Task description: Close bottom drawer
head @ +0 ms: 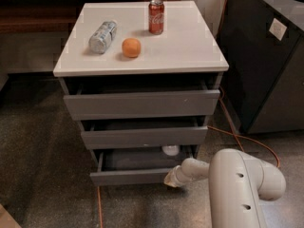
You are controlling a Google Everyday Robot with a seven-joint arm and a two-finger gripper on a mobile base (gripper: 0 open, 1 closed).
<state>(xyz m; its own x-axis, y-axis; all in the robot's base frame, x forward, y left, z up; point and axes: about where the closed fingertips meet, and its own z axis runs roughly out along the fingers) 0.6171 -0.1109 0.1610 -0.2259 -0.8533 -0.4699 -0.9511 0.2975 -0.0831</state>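
The bottom drawer (130, 176) is the lowest grey drawer of the white-topped cabinet (142, 42). It stands about half open, with a broad strip of its dark tray showing. A small white round object (170, 150) lies at the tray's back right. My gripper (172, 178) is at the end of the white arm (237, 189), low at the right. Its tip touches the right end of the drawer's front. The middle drawer (144, 137) and the top drawer (141, 104) stand slightly out above it.
On the cabinet top lie a plastic bottle (102, 36) on its side, an orange (131, 47) and an upright red soda can (156, 16). A dark cabinet (266, 56) stands at the right. An orange cable (242, 139) runs across the floor.
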